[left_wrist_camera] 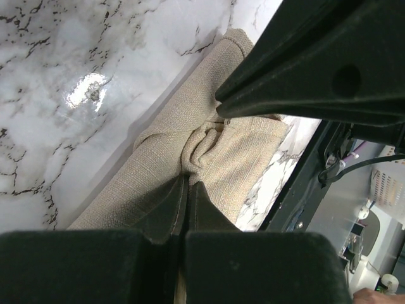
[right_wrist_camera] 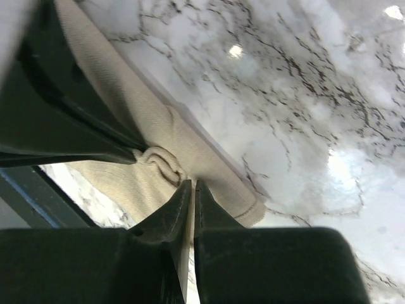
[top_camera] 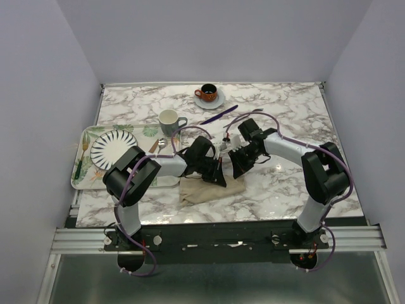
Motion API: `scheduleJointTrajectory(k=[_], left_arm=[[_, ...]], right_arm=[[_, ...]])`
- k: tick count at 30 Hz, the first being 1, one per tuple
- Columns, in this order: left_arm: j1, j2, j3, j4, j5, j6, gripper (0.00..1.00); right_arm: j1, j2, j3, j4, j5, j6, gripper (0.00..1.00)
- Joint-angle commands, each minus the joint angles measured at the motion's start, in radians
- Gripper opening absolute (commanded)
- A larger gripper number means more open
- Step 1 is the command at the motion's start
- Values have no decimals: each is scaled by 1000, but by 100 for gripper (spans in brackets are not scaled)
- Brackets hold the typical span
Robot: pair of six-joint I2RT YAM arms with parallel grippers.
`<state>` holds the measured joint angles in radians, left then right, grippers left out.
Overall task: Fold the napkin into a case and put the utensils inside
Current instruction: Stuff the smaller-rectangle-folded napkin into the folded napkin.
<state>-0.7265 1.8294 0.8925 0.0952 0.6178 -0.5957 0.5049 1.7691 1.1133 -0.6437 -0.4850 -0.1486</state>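
Observation:
The beige napkin [top_camera: 209,190] lies bunched and partly folded near the table's front edge, between the two arms. My left gripper [top_camera: 216,176] is shut on a puckered fold of the napkin [left_wrist_camera: 171,120], its fingertips meeting at the cloth [left_wrist_camera: 188,179]. My right gripper [top_camera: 238,166] faces it from the right, shut on the same fold of the napkin [right_wrist_camera: 152,114], with cloth between its tips [right_wrist_camera: 193,183]. The two grippers nearly touch. A slim purple knife [top_camera: 218,114] lies further back on the marble, apart from both.
A leaf-printed tray [top_camera: 85,171] with a striped plate [top_camera: 114,149] sits at the left. A copper-coloured knife [top_camera: 154,147] and a small spoon [top_camera: 162,144] lie by its right edge. A white mug [top_camera: 169,120] and a cup on a saucer [top_camera: 209,95] stand behind.

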Motion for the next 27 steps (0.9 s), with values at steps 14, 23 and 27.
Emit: scheduleJointTrajectory(k=[14, 23, 27], left_arm=[[-1, 37, -33, -31, -29, 2, 0], [10, 36, -53, -15, -33, -13, 0], [18, 38, -61, -3, -29, -21, 0]], right_arm=[[43, -30, -96, 72, 49, 18, 8], [55, -100, -127, 110, 46, 26, 22], [63, -132, -161, 142, 54, 27, 24]])
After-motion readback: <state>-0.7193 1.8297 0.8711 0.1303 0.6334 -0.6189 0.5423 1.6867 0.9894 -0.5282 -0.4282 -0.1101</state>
